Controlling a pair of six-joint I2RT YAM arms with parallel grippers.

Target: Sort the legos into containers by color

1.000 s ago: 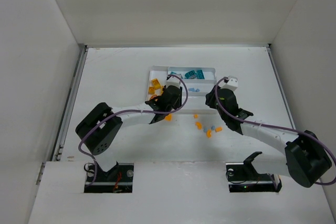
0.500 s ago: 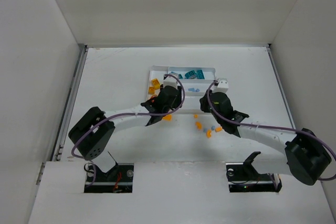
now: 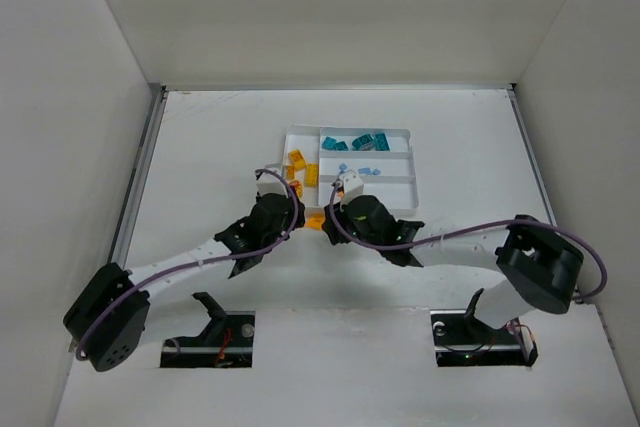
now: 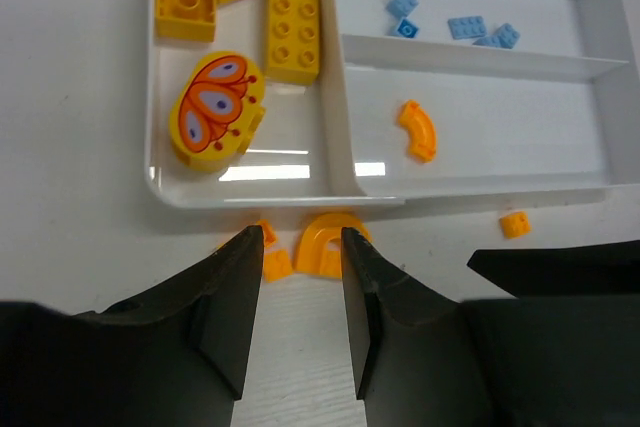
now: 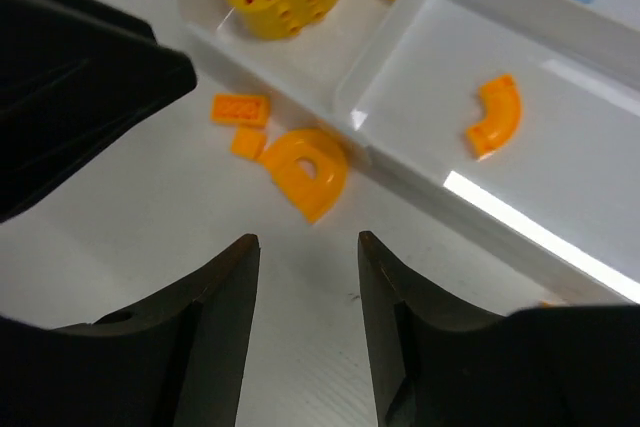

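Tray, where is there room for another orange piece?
The nearest long section of the tray is bare beside the curved orange piece. The tall section, with the butterfly piece and yellow bricks, is crowded.

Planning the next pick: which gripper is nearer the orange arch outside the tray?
Left. The left gripper has its tips at the orange arch; the right gripper hangs just short.

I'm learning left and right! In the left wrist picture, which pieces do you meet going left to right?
Round yellow plastic piece with an orange butterfly print, long yellow plastic eight-stud brick, orange plastic elbow-shaped piece, tiny orange plastic cube.
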